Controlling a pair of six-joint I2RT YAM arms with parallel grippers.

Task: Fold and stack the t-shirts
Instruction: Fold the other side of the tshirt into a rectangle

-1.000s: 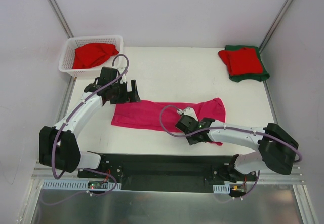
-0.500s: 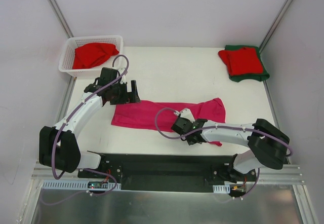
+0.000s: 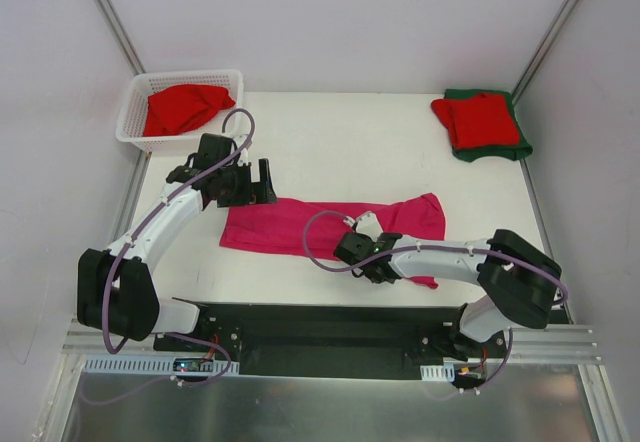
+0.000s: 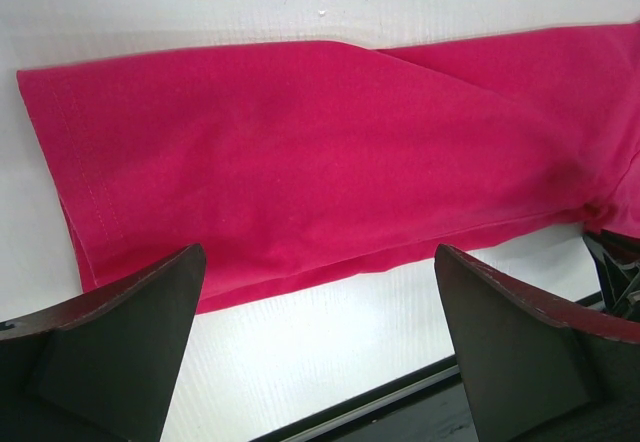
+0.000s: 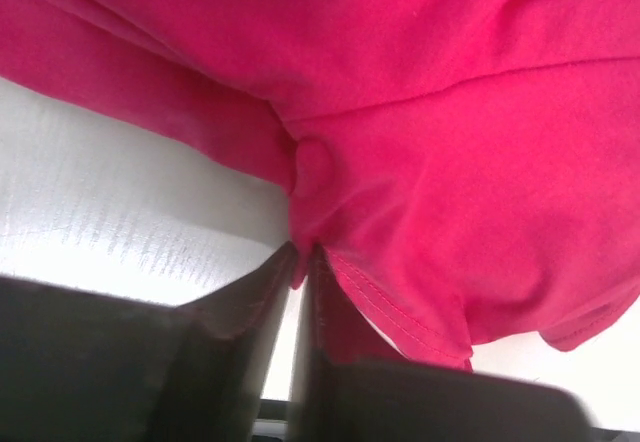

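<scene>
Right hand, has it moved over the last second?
Yes. The right hand slid left along the pink shirt's near edge, farther from the folded stack at far right.

Four shirts show: one pink shirt [image 3: 300, 224], two red shirts [image 3: 185, 107] [image 3: 478, 119] and one green shirt [image 3: 490, 153]. There is one white basket [image 3: 128, 114] and one table [image 3: 340, 142]. There are two robot arms, one left arm [image 3: 165, 217] and one right arm [image 3: 440, 259].
</scene>
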